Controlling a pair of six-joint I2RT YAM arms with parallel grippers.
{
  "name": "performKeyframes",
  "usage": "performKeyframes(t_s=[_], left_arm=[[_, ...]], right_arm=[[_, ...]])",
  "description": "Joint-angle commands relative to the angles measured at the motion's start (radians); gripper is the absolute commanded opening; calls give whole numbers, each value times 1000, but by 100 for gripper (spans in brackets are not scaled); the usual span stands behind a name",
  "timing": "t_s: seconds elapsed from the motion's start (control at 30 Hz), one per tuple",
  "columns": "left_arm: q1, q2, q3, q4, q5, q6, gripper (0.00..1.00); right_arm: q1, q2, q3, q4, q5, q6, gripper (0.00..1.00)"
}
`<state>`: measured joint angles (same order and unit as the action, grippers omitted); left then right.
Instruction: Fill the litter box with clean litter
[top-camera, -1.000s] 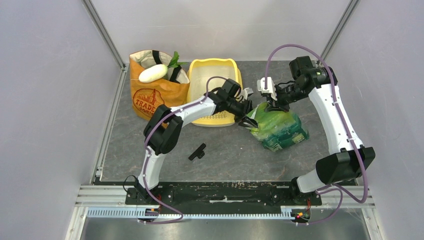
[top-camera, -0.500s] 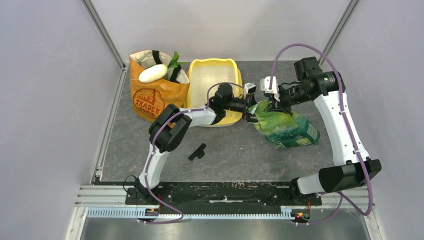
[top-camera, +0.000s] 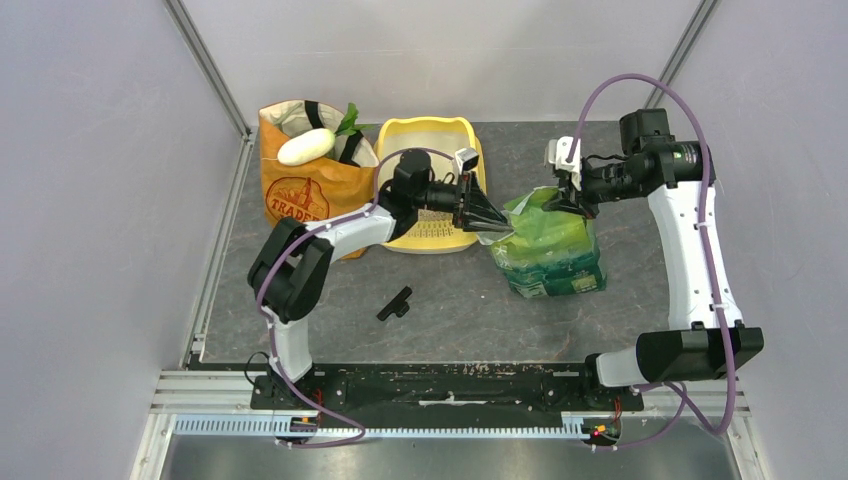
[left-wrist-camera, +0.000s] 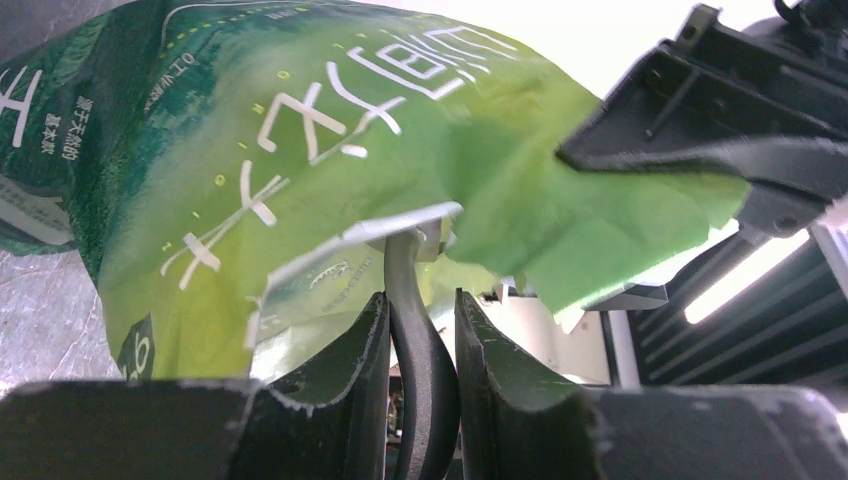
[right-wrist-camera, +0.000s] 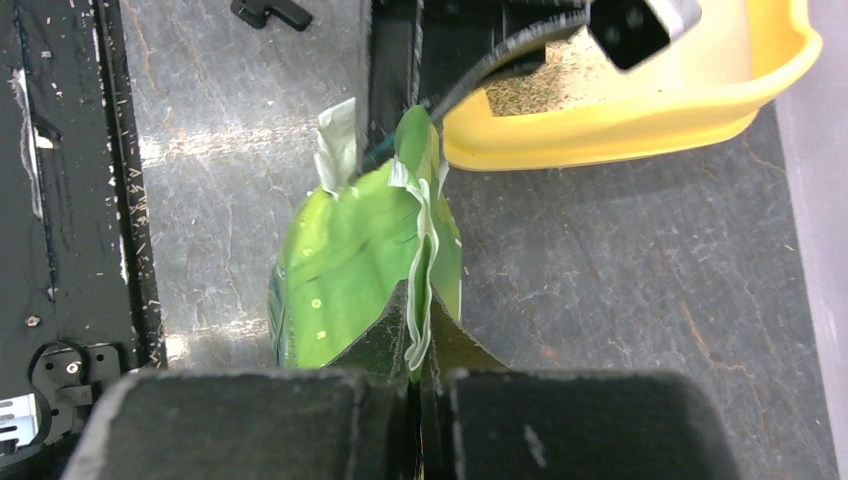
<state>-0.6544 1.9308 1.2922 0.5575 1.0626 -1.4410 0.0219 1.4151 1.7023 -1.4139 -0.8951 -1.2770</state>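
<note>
The yellow litter box (top-camera: 425, 126) stands at the back centre. A thin speckled layer of grey-brown litter (top-camera: 432, 232) lies at its near, slotted end, also in the right wrist view (right-wrist-camera: 560, 80). The green foil bag (top-camera: 545, 245) stands right of the box. My left gripper (top-camera: 495, 222) is at the bag's mouth, shut on a dark curved scoop handle (left-wrist-camera: 420, 330) that runs into the bag (left-wrist-camera: 300, 130). The scoop's bowl is hidden inside. My right gripper (top-camera: 563, 198) is shut on the bag's top edge (right-wrist-camera: 425, 250) and holds it up.
An orange paper grocery bag (top-camera: 300, 195) with a white radish (top-camera: 305, 147) stands left of the litter box. A small black part (top-camera: 395, 303) lies on the grey table in front. Enclosure walls rise on the left, right and back.
My left arm has swung its elbow left and the gripper now reaches level across the box's near end into the bag. My right gripper has risen a little, pulling the bag more upright.
</note>
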Motion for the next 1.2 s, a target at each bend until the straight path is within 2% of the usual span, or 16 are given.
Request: performKeyframes(t_s=[0.0,0.27,0.47,0.9,1.17], left_arm=[[46,-131,-35,-15,25,87,2],[150,-220,-82,-205,5,219,2],[198,-264,-128,-264,3,260,2],[262,-335,-193,-302,23,301,2],[299,-372,-213,-302,29,289,2]], right_arm=[[-16,-23,46,-14,-26,-58,0],[-58,-27,52,-27,-37,-92,0],[-62,-20,54,-30,-44,-112,0],[-66,1,64,-42,-37,-134,0],[-42,54,132,-30,-67,-106,0]])
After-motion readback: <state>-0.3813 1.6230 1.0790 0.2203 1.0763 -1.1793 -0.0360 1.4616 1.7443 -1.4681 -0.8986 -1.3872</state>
